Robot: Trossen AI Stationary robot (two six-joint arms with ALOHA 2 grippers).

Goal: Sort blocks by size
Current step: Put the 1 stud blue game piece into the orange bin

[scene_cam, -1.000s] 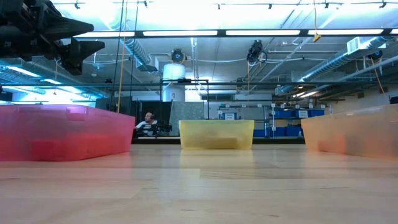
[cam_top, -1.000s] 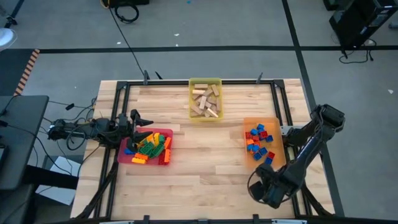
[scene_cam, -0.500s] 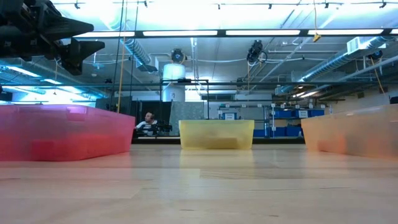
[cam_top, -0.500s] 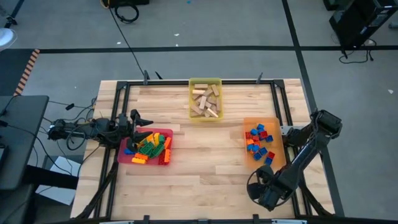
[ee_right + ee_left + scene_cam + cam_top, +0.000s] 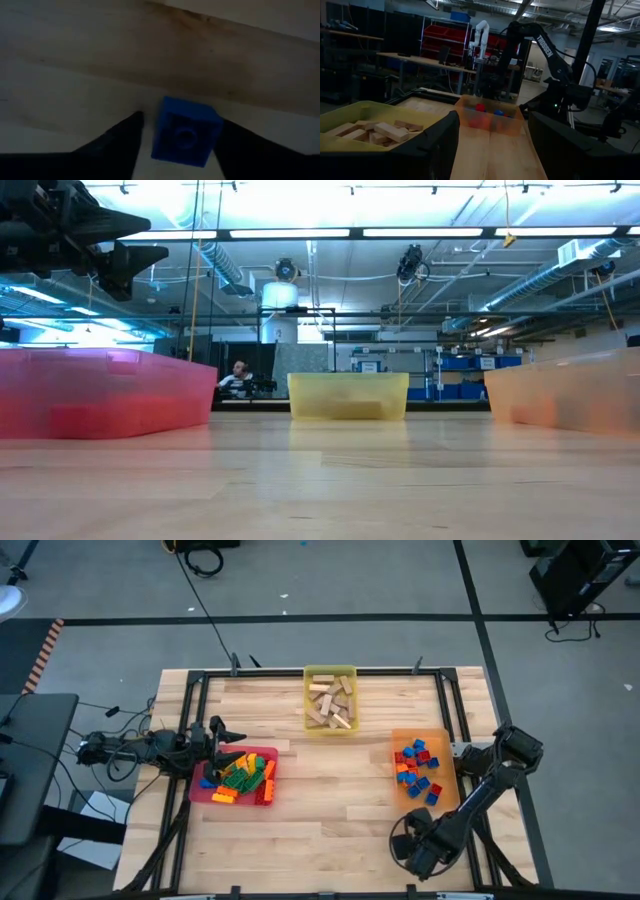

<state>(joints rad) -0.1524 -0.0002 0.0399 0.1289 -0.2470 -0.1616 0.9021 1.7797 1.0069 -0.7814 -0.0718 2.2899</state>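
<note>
Wooden desk (image 5: 320, 790), three trays, your right gripper (image 5: 176, 131) low at five o'clock.
Its jaws stand open around a blue brick (image 5: 186, 132) on the boards, sides apart from it. Your left gripper (image 5: 218, 730) hovers open at nine o'clock over the red tray (image 5: 265, 755); remaining blocks fill the trays.

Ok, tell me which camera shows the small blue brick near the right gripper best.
The right wrist view: the blue brick fills the picture between the right gripper's open fingers, lying on the wooden table. In the high view the arm covers it. The low view and the left wrist view show nothing of it.
</note>
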